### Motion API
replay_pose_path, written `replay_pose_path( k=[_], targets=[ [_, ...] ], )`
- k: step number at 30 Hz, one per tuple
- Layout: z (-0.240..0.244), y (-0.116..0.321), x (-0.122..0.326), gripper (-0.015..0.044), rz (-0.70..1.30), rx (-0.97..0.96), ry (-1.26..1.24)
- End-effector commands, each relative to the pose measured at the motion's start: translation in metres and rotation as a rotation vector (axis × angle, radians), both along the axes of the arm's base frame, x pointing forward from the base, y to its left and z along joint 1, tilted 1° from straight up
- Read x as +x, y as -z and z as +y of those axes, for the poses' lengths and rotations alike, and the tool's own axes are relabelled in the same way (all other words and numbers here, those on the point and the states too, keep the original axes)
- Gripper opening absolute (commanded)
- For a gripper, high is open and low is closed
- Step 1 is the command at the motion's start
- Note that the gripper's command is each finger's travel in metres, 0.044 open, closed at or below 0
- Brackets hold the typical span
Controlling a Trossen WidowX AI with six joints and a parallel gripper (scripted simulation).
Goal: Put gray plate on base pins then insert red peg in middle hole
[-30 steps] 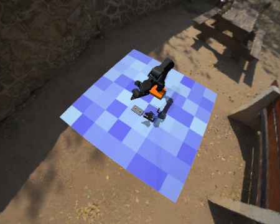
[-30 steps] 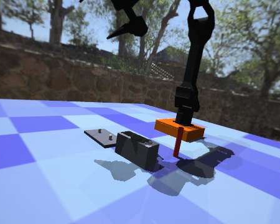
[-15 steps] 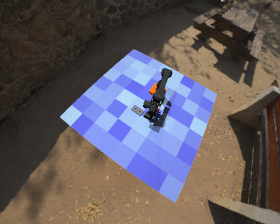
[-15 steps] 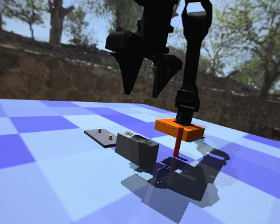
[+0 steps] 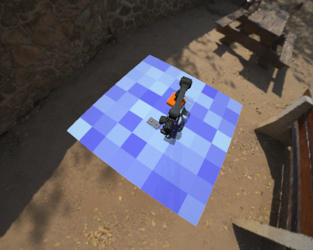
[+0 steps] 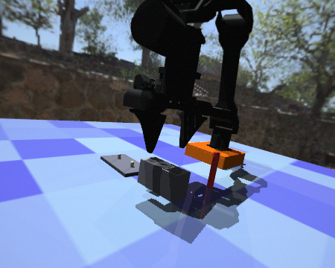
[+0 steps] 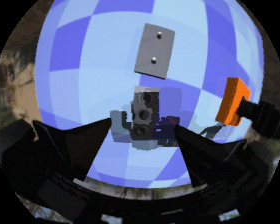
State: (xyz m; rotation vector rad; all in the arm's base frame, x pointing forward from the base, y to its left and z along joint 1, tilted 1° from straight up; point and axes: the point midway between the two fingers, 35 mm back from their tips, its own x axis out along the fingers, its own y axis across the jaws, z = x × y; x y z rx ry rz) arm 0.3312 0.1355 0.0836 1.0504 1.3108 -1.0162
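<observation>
The gray base (image 5: 153,123) (image 6: 117,164) (image 7: 145,50) lies on the table, its two short light pins pointing up and bare. The gray plate (image 6: 164,183) (image 7: 154,108), a thick block with three holes facing up, stands on the table just beside the base, not on it. In the top view the arm covers it. The red peg (image 6: 213,169) stands upright on the table near the plate's far end from the base; I cannot make it out in the wrist view. My gripper (image 6: 166,149) (image 7: 143,124) is open and empty, pointing down above the plate, with a finger to either side in the wrist view.
The orange mount (image 5: 172,101) (image 6: 202,152) (image 7: 230,101) of the arm stands on the checkered blue table (image 5: 135,170) (image 6: 63,223), behind the peg in the exterior view. The arm's shadow falls around the plate and peg.
</observation>
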Motion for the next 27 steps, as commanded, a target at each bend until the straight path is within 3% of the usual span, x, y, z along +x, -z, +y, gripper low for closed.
replay_pose_path(
  k=[1, 27],
  targets=[
    [0.000, 0.011, -0.001, 0.0440, -0.006, 0.006, 0.002],
    [0.001, 0.049, 0.001, 0.0440, -0.006, 0.006, 0.002]
  ],
)
